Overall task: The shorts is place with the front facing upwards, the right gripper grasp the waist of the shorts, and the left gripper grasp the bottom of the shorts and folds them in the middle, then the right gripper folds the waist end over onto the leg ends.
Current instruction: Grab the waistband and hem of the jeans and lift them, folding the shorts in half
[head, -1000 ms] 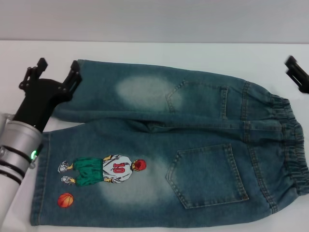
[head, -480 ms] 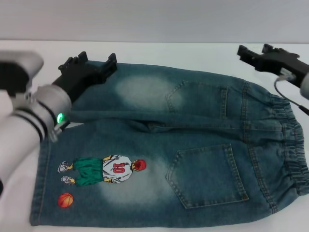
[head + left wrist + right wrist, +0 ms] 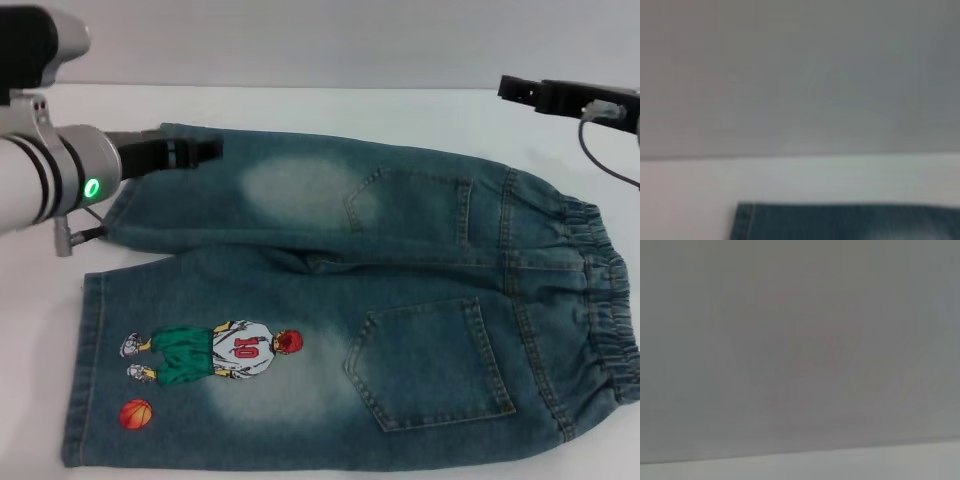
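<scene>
1. On the white worktop [image 3: 330, 105] the shorts [image 3: 400, 300] are laid flat, print side up: waist [image 3: 610, 300] toward the robot's right, leg ends [image 3: 85, 370] toward its left. This layout suits the task, since each arm gets its own end.
2. Nearer leg: cartoon player [image 3: 215, 352], no. 10, w/ orange ball [image 3: 136, 413]. Patch pockets are seen mid-garment.
3. Left tool [image 3: 185, 152] is held low at the far leg's hem, pointing along the cloth; contact w/ the denim cannot be confirmed. Its open/closed state cannot be told from the head view. Green light [image 3: 91, 188] is lit on the arm.
4. Left wrist view: a denim hem corner [image 3: 747, 220] is seen on the worktop, no fingers shown.
5. Right tool [image 3: 535, 92] is held above the worktop beyond the waist's far corner, apart from the cloth; finger state cannot be told. Right wrist view: blank wall and a strip of white worktop only.
6. Judged stage: approach; nothing gripped, no fold made yet.
</scene>
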Robot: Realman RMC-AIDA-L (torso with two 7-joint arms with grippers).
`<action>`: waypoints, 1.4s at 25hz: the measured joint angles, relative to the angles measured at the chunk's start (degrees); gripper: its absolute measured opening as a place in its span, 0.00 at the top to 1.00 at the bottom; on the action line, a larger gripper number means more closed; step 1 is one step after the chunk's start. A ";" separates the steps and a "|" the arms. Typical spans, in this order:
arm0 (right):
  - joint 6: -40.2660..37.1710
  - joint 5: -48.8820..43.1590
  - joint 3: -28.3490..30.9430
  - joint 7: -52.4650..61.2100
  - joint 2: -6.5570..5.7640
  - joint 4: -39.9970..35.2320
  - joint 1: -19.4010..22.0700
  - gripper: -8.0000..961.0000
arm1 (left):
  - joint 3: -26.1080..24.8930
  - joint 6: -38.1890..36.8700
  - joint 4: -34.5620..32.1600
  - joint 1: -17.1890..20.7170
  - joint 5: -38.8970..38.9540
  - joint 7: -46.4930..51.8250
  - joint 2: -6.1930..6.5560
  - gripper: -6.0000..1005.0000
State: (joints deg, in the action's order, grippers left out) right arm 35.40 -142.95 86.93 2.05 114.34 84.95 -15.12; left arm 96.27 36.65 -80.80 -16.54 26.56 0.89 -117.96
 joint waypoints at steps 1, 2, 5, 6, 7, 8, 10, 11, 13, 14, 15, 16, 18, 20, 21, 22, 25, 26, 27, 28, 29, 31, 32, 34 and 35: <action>7.19 3.52 6.52 -4.77 2.69 0.79 -0.27 0.21 | -0.88 3.70 -1.55 -0.34 -0.17 0.18 0.00 0.18; 7.19 3.52 6.52 -4.77 2.69 0.79 -0.27 0.21 | -1.58 6.42 -2.59 -0.56 -0.44 0.22 0.02 0.18; 15.17 8.56 12.44 -9.47 3.89 0.56 -1.22 0.21 | -2.67 11.47 -4.42 -0.82 -0.78 0.07 0.07 0.18; 16.64 9.81 13.48 -10.49 3.90 0.41 -1.24 0.21 | -2.91 12.81 -4.94 -0.84 -0.80 -0.13 0.12 0.18; 17.66 10.82 14.26 -11.32 3.90 0.30 -1.18 0.21 | -3.07 13.80 -5.42 -0.80 -1.00 -0.42 0.15 0.18; 18.78 12.10 15.43 -12.40 3.87 0.15 -1.00 0.21 | -3.16 14.46 -5.83 -0.63 -1.61 -0.72 0.15 0.18; 21.20 15.83 17.95 -14.92 3.87 -0.48 -0.75 0.21 | -2.99 14.93 -6.88 0.03 -3.73 -1.31 0.10 0.18; 23.98 19.81 21.14 -16.72 3.91 -1.33 -0.60 0.21 | -2.60 15.04 -7.58 0.36 -5.55 -1.46 0.02 0.18; 25.11 21.33 22.39 -17.31 3.96 -1.54 -0.51 0.21 | -2.16 15.66 -8.75 0.80 -7.48 -1.39 -0.03 0.18; 25.93 22.55 23.31 -17.64 4.01 -1.51 -0.13 0.21 | -2.12 16.38 -9.59 0.90 -7.68 -1.18 -0.05 0.18; 26.44 23.59 24.11 -17.89 4.05 -1.36 0.34 0.21 | -2.13 17.19 -10.40 1.00 -7.70 -1.04 -0.07 0.18; 26.79 24.35 24.54 -18.04 4.08 -1.23 0.86 0.21 | -2.16 17.98 -11.27 1.12 -7.62 -1.02 -0.07 0.18; 27.46 25.77 25.41 -18.31 4.10 -1.09 1.94 0.21 | -2.05 19.26 -12.37 1.31 -7.80 -1.10 -0.08 0.18; 28.57 26.78 26.23 -18.46 4.11 -0.65 3.11 0.21 | -2.03 20.97 -12.97 1.44 -8.06 -1.42 -0.08 0.18; 29.06 27.10 26.56 -18.46 4.12 -0.34 3.73 0.21 | -2.07 21.68 -13.09 1.48 -8.07 -1.53 -0.07 0.18; 29.50 27.37 26.94 -18.47 4.12 0.36 4.47 0.21 | -2.19 22.96 -13.23 1.53 -8.09 -1.58 -0.03 0.18; 30.02 27.49 27.70 -18.44 4.26 2.50 7.00 0.21 | -2.87 25.50 -13.44 2.07 -8.52 -1.62 0.06 0.18; 29.99 27.49 27.90 -18.35 4.33 3.16 7.90 0.21 | -3.04 25.81 -13.52 2.27 -8.58 -1.62 0.06 0.18; 29.97 27.49 28.05 -18.20 4.40 3.65 8.75 0.22 | -3.31 26.46 -13.71 2.59 -8.75 -1.57 0.07 0.18; 29.96 27.60 28.15 -18.16 4.44 4.03 9.43 0.22 | -3.31 26.46 -13.71 2.59 -8.75 -1.57 0.07 0.18; 29.96 27.88 28.27 -18.14 4.46 4.34 10.11 0.22 | -3.55 27.25 -14.04 2.96 -8.87 -1.43 0.07 0.18; 29.96 28.70 28.49 -18.15 4.48 4.65 11.08 0.22 | -3.78 29.82 -15.84 3.81 -8.89 -1.29 0.09 0.18; 29.96 29.05 28.66 -18.34 4.48 4.70 11.51 0.22 | -3.81 30.29 -16.22 3.94 -8.89 -1.28 0.09 0.18; 29.94 29.53 28.92 -18.90 4.49 4.71 12.14 0.22 | -4.14 31.64 -16.87 4.13 -8.94 -1.21 0.09 0.18; 29.91 29.59 28.95 -19.10 4.49 4.72 12.37 0.22 | -4.31 32.34 -17.14 4.16 -9.02 -1.19 0.08 0.18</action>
State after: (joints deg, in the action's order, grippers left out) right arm 65.31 -113.36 115.88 -17.05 118.83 89.67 -2.76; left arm 91.95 68.99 -97.95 -12.38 17.53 -0.30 -117.88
